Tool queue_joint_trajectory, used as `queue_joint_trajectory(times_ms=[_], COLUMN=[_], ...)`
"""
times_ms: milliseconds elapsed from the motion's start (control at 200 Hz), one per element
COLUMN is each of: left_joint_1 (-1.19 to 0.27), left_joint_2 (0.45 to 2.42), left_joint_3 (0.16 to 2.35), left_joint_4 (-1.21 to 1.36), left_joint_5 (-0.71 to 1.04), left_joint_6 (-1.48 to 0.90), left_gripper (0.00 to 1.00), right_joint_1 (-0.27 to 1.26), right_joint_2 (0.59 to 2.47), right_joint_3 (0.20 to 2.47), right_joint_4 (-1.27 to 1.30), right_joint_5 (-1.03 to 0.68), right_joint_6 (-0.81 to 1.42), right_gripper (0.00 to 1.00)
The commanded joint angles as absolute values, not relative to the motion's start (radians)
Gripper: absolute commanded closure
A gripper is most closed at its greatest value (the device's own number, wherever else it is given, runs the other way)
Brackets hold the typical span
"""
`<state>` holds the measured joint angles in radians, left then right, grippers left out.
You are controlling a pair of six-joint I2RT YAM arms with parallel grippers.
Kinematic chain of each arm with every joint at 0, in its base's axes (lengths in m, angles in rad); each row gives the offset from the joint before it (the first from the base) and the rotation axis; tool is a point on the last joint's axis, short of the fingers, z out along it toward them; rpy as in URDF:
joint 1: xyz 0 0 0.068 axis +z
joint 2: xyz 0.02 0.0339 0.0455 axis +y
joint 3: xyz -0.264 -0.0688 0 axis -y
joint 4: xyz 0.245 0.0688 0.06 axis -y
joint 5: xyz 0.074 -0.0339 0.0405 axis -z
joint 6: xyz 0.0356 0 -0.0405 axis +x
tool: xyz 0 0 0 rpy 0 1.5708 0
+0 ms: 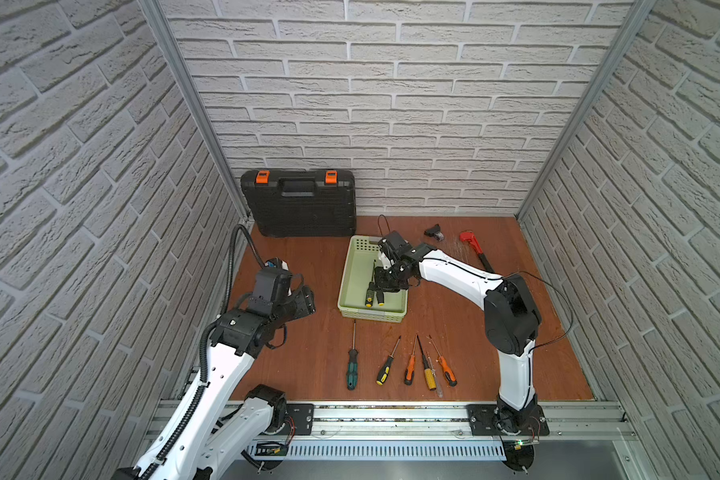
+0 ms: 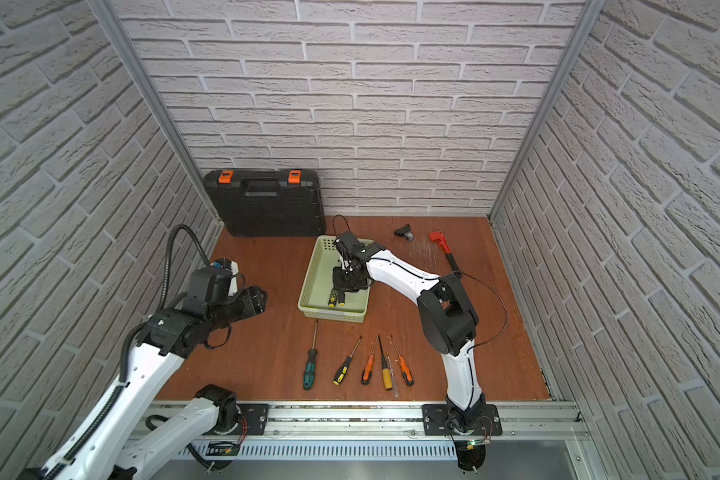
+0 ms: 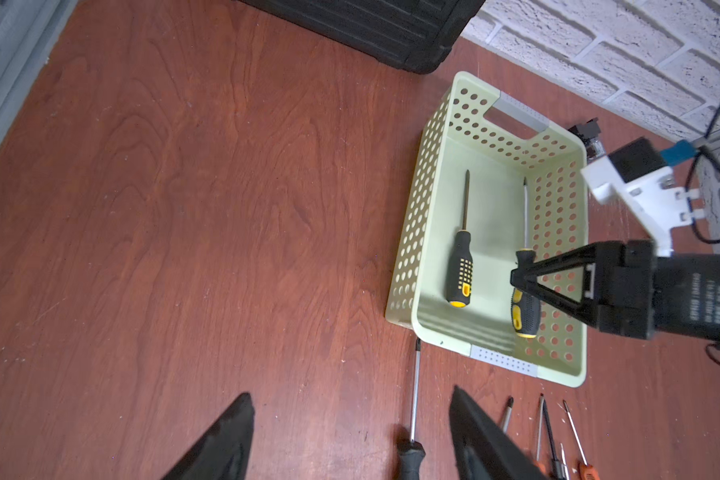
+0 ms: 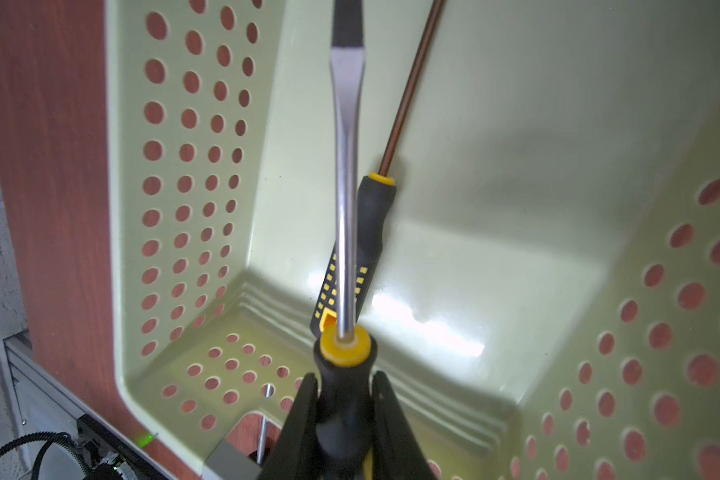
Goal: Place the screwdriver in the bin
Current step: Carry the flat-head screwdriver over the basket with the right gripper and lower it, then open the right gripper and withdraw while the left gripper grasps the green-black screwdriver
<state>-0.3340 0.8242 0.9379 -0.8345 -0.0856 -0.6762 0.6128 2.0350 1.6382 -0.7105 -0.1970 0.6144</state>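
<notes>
The bin (image 1: 352, 266) (image 2: 313, 270) is a pale green perforated basket in the middle of the table. My right gripper (image 4: 344, 376) (image 1: 385, 282) reaches down into it. It is shut on the black-and-yellow handle of a flat-blade screwdriver (image 4: 346, 187) (image 3: 524, 316), held near the bin's right wall (image 3: 566, 257). A second black-and-yellow screwdriver (image 3: 460, 270) (image 4: 373, 216) lies loose on the bin floor beside it. My left gripper (image 3: 350, 392) (image 1: 308, 301) hovers open left of the bin, holding nothing.
Several screwdrivers lie in a row in front of the bin, from a green-handled one (image 1: 352, 368) to an orange one (image 1: 447, 370). A black toolcase (image 1: 300, 203) leans on the back wall. A red wrench (image 1: 472, 245) and a small black part (image 1: 433, 232) lie at the back right.
</notes>
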Motion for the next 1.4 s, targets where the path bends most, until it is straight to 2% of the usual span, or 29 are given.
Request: queue_joint_trajectory(times_ms=[0,175,450,545,755,815,855,1040,1155,1395], left_joint_1=[-0.328,-0.327,-0.341,-0.357,-0.391,-0.410,-0.424,-0.512,-0.583,-0.853], left_joint_2=[0.804,0.805,0.796,0.778,0.778,0.786,0.790,0.797,0.827,0.902], left_joint_3=[0.913,0.887,0.793,0.776,0.810,0.816,0.815,0.778,0.721,0.620], left_joint_4=[-0.840,-0.863,-0.896,-0.915,-0.946,-0.956,-0.961,-0.956,-0.910,-0.750], left_joint_5=[-0.112,-0.095,0.041,0.045,0.043,0.043,0.044,0.056,0.095,0.076], left_joint_6=[-0.686,-0.707,-0.766,-0.783,-0.784,-0.785,-0.791,-0.834,-0.870,-0.988], left_gripper=[0.25,0.25,0.27,0.27,0.27,0.27,0.27,0.30,0.37,0.38], right_joint_1=[0.614,0.605,0.577,0.577,0.575,0.576,0.576,0.581,0.586,0.632], right_joint_2=[2.058,2.099,2.146,2.161,2.187,2.182,2.172,2.088,2.023,1.756], right_joint_3=[1.653,1.653,1.664,1.669,1.678,1.688,1.689,1.714,1.736,1.573], right_joint_4=[-0.667,-0.644,-0.632,-0.625,-0.606,-0.614,-0.618,-0.650,-0.694,-0.696], right_joint_5=[-0.183,-0.175,-0.183,-0.194,-0.221,-0.217,-0.210,-0.171,-0.118,-0.048], right_joint_6=[0.637,0.649,0.649,0.648,0.645,0.640,0.637,0.602,0.543,0.465], right_gripper=[0.95,0.92,0.89,0.79,0.68,0.62,0.57,0.57,0.58,0.59])
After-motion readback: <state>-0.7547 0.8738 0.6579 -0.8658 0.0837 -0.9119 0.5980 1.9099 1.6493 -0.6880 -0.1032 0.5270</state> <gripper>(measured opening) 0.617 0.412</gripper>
